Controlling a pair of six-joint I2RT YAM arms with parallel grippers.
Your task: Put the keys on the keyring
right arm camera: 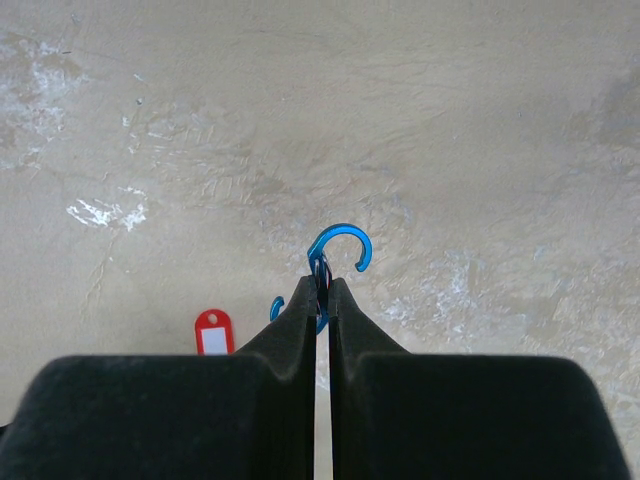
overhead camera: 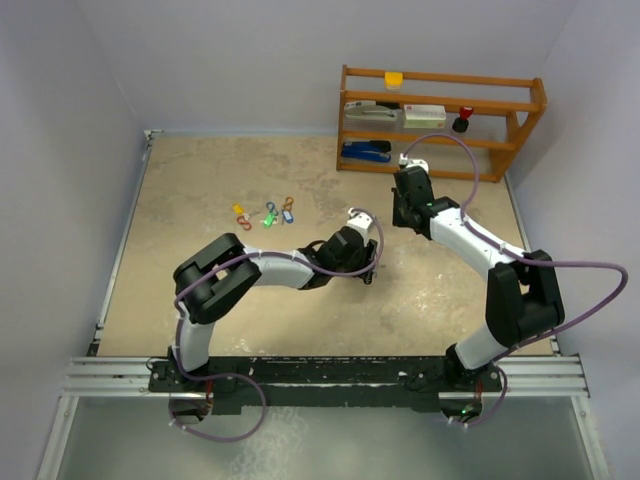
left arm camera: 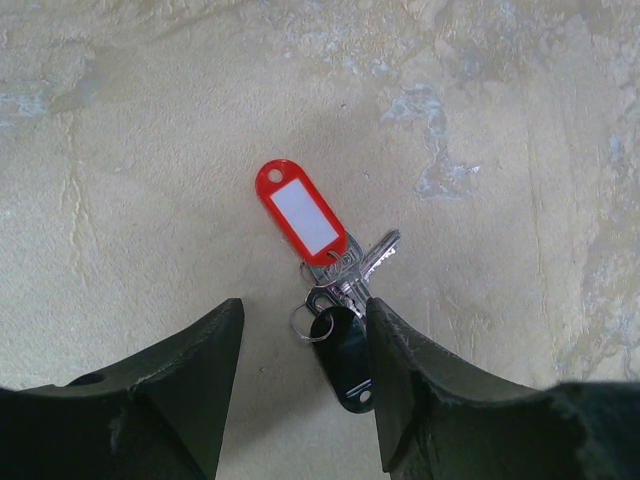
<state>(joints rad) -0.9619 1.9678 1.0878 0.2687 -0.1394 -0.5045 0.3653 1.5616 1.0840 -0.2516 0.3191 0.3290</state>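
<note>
A bunch of keys lies on the beige table: a red tag (left arm camera: pixel 300 212), silver keys (left arm camera: pixel 352 268), a black fob (left arm camera: pixel 345 360) and a small silver ring (left arm camera: pixel 308 322). My left gripper (left arm camera: pixel 303 310) hangs low over it, open, its jaws either side of the fob. The right finger (left arm camera: pixel 400 370) touches the fob's edge. My right gripper (right arm camera: pixel 321 285) is shut on a blue S-shaped clip (right arm camera: pixel 345 243), which I take to be the keyring, its hook poking out past the tips. The red tag (right arm camera: pixel 212 332) shows below it. More tagged keys and clips (overhead camera: pixel 265 213) lie at mid-left.
A wooden shelf (overhead camera: pixel 440 120) stands at the back right with a blue stapler (overhead camera: pixel 365 150) and small items on it. The two grippers (overhead camera: pixel 368 272) (overhead camera: pixel 405 215) are close together near the table's middle. Grey walls surround the table.
</note>
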